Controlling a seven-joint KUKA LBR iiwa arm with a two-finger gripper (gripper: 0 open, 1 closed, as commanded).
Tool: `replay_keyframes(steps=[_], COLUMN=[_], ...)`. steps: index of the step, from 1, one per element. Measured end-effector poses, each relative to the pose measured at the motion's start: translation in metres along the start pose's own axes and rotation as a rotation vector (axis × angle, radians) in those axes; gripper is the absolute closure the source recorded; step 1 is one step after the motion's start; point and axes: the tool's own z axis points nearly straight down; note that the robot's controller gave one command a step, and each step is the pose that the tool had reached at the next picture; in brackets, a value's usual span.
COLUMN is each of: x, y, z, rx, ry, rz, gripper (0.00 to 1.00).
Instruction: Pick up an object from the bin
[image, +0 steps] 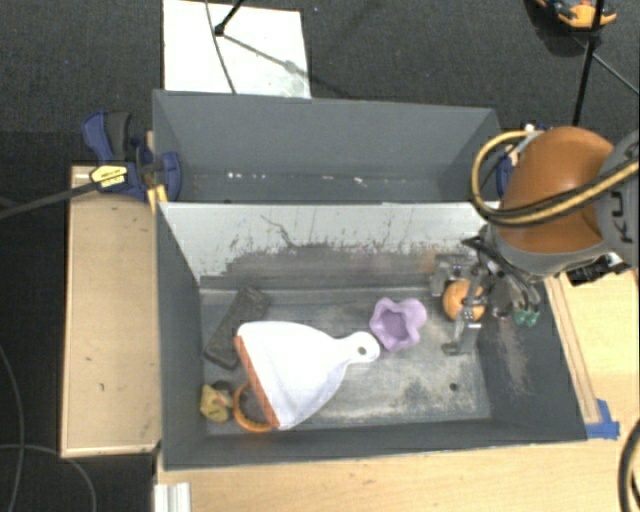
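Camera view — the arm's hand hangs low at the right of the grey bin, under its orange wrist cover. Whether it is open or closed cannot be told. A small orange rounded thing sits right against the hand, near the back wall. Just to its left lies a crumpled purple cup, touching the handle of a white scoop — centre-left of the floor. A dark block and a small olive lump lie at far left.
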Motion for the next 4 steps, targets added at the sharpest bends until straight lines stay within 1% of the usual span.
replay_keyframes(steps=[1,2,3,4], x=[-0.002,-0.01,-0.023,-0.026], y=[0.0,0.019,0.032,0.046], z=[-0.005,0.021,0.047,0.066], rx=[0.001,0.003,0.0,0.0], ry=[-0.008,-0.013,-0.01,-0.008], rz=[-0.001,-0.045,-0.143,-0.001], gripper=[0.0,0.0,0.0,0.0])
